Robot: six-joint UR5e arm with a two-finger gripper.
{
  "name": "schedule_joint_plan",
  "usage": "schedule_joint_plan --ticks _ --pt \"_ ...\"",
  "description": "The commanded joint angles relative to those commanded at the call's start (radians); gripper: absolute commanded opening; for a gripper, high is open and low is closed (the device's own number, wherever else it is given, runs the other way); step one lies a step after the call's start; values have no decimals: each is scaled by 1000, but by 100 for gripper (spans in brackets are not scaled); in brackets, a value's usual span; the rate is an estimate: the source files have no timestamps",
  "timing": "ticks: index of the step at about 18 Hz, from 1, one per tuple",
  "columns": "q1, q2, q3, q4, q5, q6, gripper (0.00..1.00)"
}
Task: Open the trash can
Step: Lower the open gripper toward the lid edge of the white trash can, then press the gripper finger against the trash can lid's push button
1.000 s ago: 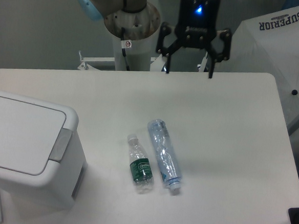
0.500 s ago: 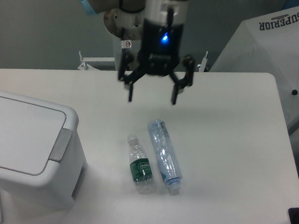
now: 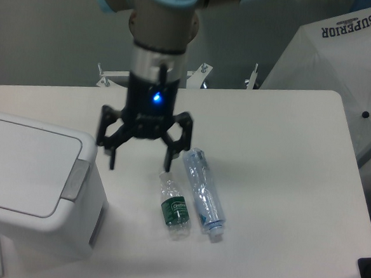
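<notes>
Camera view from above takes in a white desk (image 3: pixel 280 145), and nearest on it, at the front left corner, stands the trash can (image 3: pixel 32 185), a boxy white bin with rounded corners whose flat lid (image 3: pixel 24 166) lies shut. Its grey push-button strip (image 3: pixel 75 180) runs along the lid's right side, facing the middle of the desk, and the bin's long axis runs roughly from the left edge toward the centre, tilted slightly toward the front. Just right of it, near the middle of the desk, lie two clear plastic bottles side by side, both with their long axes running front to back. One is a small bottle (image 3: pixel 173 204) with a green label whose writing is too small to read, its cap pointing to the far edge; the other is a longer crumpled bottle (image 3: pixel 203 192) with its cap toward the front edge. Above the small bottle's cap end and between the bin and the bottles hangs the claw (image 3: pixel 139 162), its two black fingers spread wide apart and holding nothing, a blue light glowing on its body. Beyond the desk's far right corner, a white umbrella (image 3: pixel 344 54) carries the word SUPERIOR in dark letters.
</notes>
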Motion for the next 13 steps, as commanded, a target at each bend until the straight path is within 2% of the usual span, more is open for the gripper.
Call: schedule_joint_plan --ticks 5,13 --pt "-15 -31 23 6 0 -3 100" --pt "-28 -40 18 6 9 -2 100"
